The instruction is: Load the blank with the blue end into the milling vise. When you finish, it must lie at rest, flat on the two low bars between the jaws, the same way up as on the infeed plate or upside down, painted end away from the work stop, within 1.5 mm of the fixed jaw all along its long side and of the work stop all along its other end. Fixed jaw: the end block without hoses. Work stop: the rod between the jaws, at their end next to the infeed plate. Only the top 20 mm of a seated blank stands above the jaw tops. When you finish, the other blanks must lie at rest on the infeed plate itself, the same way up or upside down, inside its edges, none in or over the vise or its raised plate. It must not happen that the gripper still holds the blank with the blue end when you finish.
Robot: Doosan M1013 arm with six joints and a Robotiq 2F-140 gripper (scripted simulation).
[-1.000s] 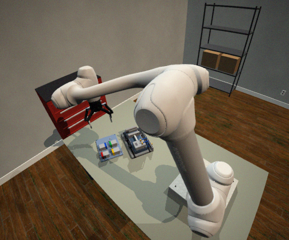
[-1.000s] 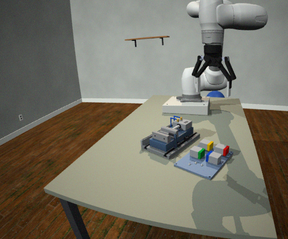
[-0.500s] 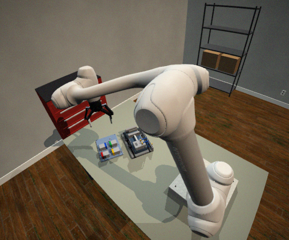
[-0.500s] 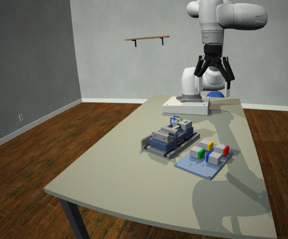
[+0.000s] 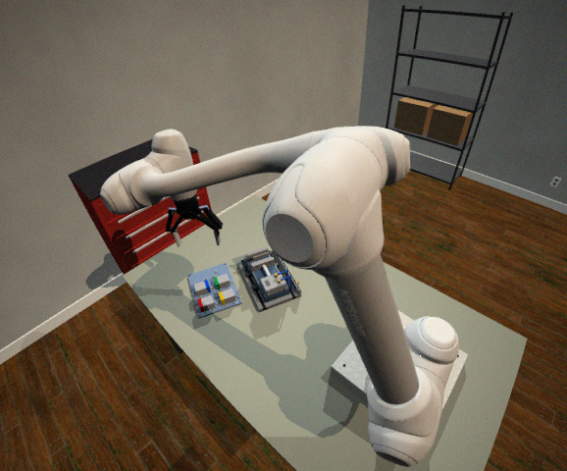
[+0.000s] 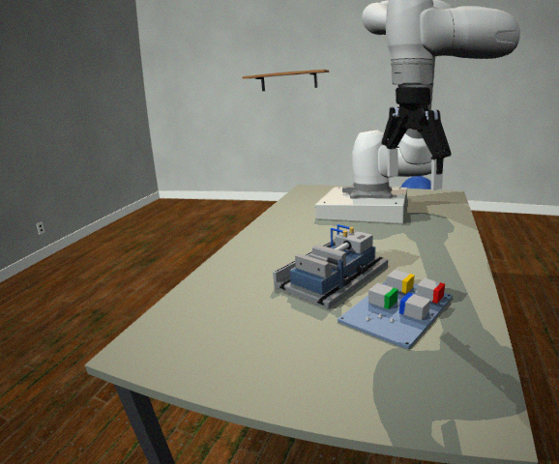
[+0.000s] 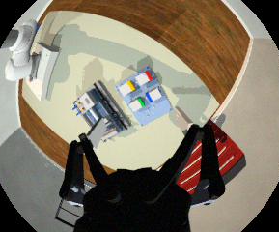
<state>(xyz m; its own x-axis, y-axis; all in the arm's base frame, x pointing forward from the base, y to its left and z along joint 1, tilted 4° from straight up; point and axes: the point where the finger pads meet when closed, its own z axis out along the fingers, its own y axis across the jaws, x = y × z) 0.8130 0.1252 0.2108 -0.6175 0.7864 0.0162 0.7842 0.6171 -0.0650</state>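
The blank with the blue end (image 5: pixel 201 289) (image 6: pixel 418 306) (image 7: pixel 155 93) lies on the infeed plate (image 6: pixel 387 331) (image 7: pixel 160 112), near the green-ended blank (image 5: pixel 223 282) (image 6: pixel 379 295) (image 7: pixel 136 103). The yellow-ended blank (image 5: pixel 229 295) (image 6: pixel 397 278) (image 7: pixel 125 87) and red-ended blank (image 5: pixel 207 302) (image 6: pixel 426 288) (image 7: pixel 142 77) also lie on it. The vise (image 5: pixel 275 287) (image 6: pixel 314 282) stands beside the plate; its fixed jaw (image 6: pixel 311 265) is the end block without hoses. The work stop and low bars are not clear. My gripper (image 5: pixel 197 239) (image 6: pixel 415 181) (image 7: pixel 138 118) is open and empty, high above the table.
The vise's raised plate (image 6: pixel 331 302) has a raised rim, and blue hoses (image 6: pixel 333 233) stand up at the hosed block (image 6: pixel 361 242). Small pins (image 6: pixel 379 315) stand on the infeed plate. A red tool cabinet (image 5: pixel 114 237) (image 7: pixel 221 157) stands beyond the table edge.
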